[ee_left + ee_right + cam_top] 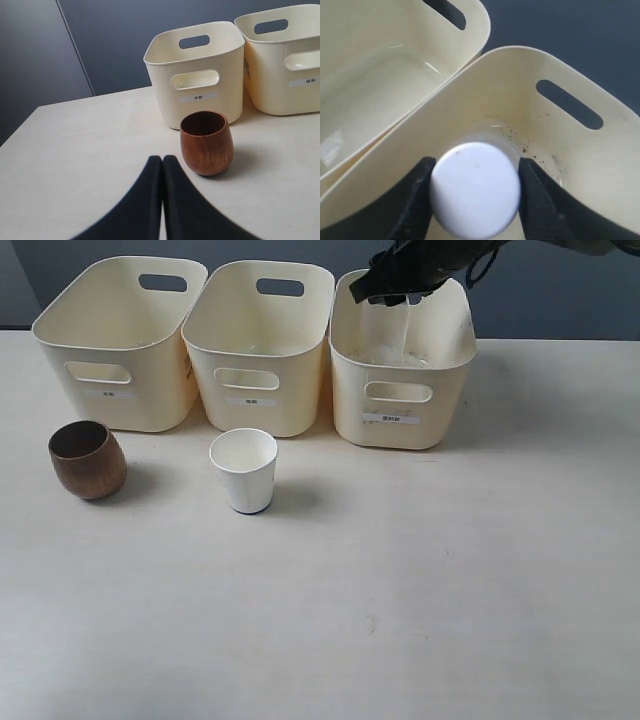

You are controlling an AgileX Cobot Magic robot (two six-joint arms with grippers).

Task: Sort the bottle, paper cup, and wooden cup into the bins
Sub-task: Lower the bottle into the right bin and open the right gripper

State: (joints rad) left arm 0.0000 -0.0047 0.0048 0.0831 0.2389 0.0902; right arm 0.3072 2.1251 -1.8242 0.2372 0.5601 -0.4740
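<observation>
My right gripper (398,295) (474,172) is shut on the bottle's white cap (474,189), holding the clear bottle (388,332) upright inside the right bin (402,400). The white paper cup (244,469) stands on the table in front of the middle bin (257,365). Left of it, in front of the left bin (115,360) (200,85), stands the brown wooden cup (87,459) (206,142). In the left wrist view, my left gripper (162,159) is shut and empty, its tips a little short of the wooden cup. It does not show in the exterior view.
The three bins stand side by side along the table's far edge, against a dark wall. The bare table top (400,600) stretches in front of the cups. The middle bin's interior (375,85) shows beside the right bin in the right wrist view.
</observation>
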